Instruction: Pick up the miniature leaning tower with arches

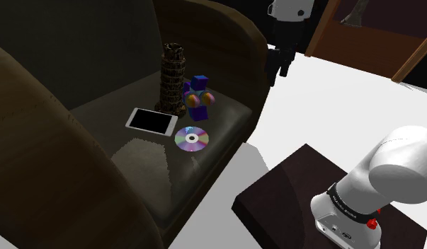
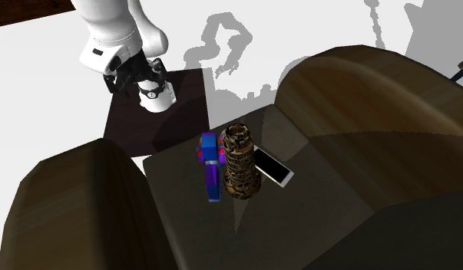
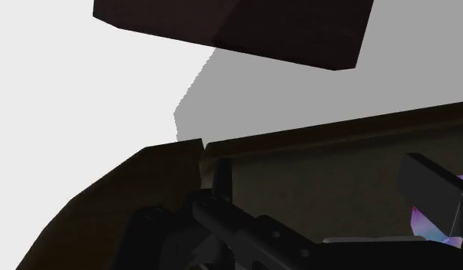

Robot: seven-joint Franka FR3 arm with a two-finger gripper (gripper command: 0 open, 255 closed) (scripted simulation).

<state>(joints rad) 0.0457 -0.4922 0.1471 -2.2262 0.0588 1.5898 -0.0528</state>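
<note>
On the seat cushion (image 1: pixel 226 117) of a dark brown armchair (image 1: pixel 35 141), towards its back, the miniature leaning tower (image 1: pixel 171 78) stands on its base, brown with rings of arches up its sides. Just beside it, on the shoulder view's right, is a toy of blue, purple and orange blocks (image 1: pixel 198 97); I can't tell whether the two touch. A white-framed phone with a black screen (image 1: pixel 151 121) lies flat just in front of the tower, and a shiny disc (image 1: pixel 191 139) lies near the phone, closer to the cushion's front edge.

My tool (image 1: pixel 277 74) hangs high above the chair, near the front end of an armrest and well apart from the tower. In the wrist view its fingers (image 3: pixel 222 180) seem spread, with nothing between them, though the angle is awkward. My dark stand (image 1: pixel 275 194) sits on the floor beside the chair.
</note>
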